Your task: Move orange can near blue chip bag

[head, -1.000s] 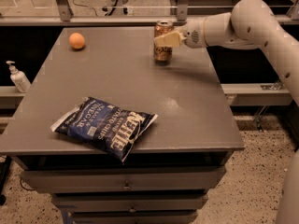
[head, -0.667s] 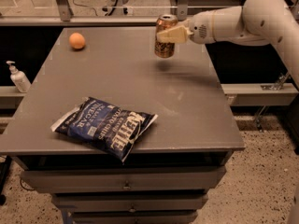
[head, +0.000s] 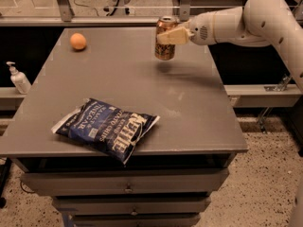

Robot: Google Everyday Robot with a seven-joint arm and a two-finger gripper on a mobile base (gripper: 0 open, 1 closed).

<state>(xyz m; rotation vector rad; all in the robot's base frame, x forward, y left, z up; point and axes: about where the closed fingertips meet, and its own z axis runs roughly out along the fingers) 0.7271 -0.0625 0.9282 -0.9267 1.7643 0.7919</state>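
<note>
The orange can (head: 164,48) is copper-orange with a silver top. It hangs upright in the air above the far right part of the grey table (head: 118,79), its shadow on the surface below. My gripper (head: 169,36) reaches in from the right and is shut on the can's upper half. The blue chip bag (head: 106,128) lies flat at the table's front left, navy with white lettering, one corner hanging over the front edge. The can is well behind and to the right of the bag.
A small round orange fruit (head: 78,41) sits at the table's far left. A white pump bottle (head: 19,78) stands on a ledge left of the table. Drawers (head: 128,188) run below the front edge. A rail and posts stand behind.
The can has been lifted off the table by my gripper and now hangs above the surface. The bag and the fruit have not moved.
</note>
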